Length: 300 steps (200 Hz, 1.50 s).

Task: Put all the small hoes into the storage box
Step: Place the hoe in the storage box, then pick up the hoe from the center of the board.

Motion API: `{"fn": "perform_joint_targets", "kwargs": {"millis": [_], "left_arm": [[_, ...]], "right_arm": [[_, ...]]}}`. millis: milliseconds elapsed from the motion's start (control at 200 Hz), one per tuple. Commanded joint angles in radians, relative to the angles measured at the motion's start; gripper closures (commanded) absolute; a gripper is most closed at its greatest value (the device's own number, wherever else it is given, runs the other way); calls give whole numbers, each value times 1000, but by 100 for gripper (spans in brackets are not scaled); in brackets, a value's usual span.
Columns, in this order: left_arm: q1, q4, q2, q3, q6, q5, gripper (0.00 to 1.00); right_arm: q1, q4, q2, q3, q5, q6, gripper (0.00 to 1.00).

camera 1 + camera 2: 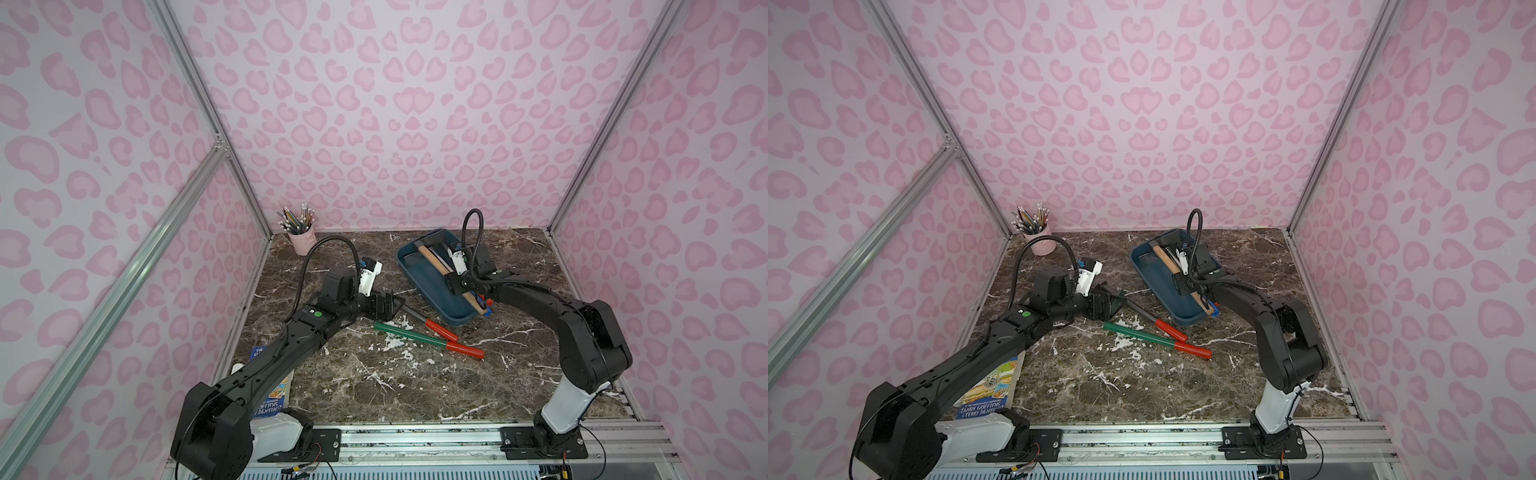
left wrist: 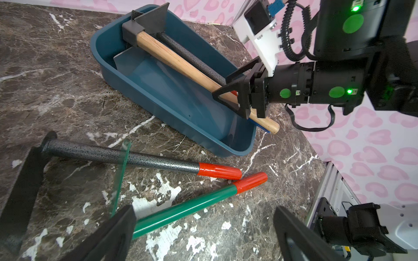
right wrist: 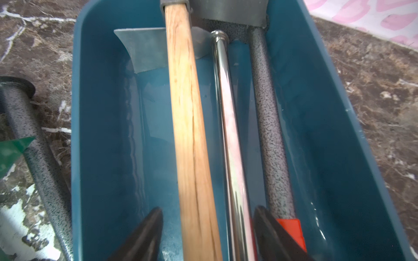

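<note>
Small hoe [image 2: 158, 162] on marble [image 1: 395, 374] just outside storage box [image 2: 158, 106] wall — left gripper [image 1: 392, 308] spread wide, empty, beside it; right gripper [image 3: 208, 210] parted astride hammer handle [image 3: 187, 124].

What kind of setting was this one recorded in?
Probably a staged robot test booth, not a real workshop: pink-patterned wall panels on aluminium framing, a marble-look tabletop, with left arm and right arm bolted to a front rail.

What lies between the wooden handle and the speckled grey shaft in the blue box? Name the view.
A shiny chrome rod, parallel to the wooden handle and the speckled grey shaft; the right wrist view shows it.
</note>
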<state>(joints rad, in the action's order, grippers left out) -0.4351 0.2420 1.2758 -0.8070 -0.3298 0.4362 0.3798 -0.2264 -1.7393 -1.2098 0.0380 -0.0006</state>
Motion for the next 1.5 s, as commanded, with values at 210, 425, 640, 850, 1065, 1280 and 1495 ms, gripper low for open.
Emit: {"fn": "perform_joint_targets", "kwargs": {"millis": [210,425,640,850,1065,1280,1495], "left_arm": [[-14,-55,-3,44,7,-29,1],[-23,-78,-7,70,-29,-51,1],[-25,-115,-4,101,-82,-52,1],[-25,-159,-3,122,-156,-60,1],[-26,-158,4,125,-200,-95,1],[-25,-130,16,111,-230,-132,1],[-25,-125,19,99,-226,-130,1]], "right_arm": [[57,-12,89,15,38,-16,25],[111,-55,162,39,59,-2,24],[179,-113,228,74,66,14,26],[205,-143,272,122,15,48,29],[249,-166,282,175,-31,47,33],[293,-174,290,223,-74,60,36],[323,-171,275,255,-122,59,40]]}}
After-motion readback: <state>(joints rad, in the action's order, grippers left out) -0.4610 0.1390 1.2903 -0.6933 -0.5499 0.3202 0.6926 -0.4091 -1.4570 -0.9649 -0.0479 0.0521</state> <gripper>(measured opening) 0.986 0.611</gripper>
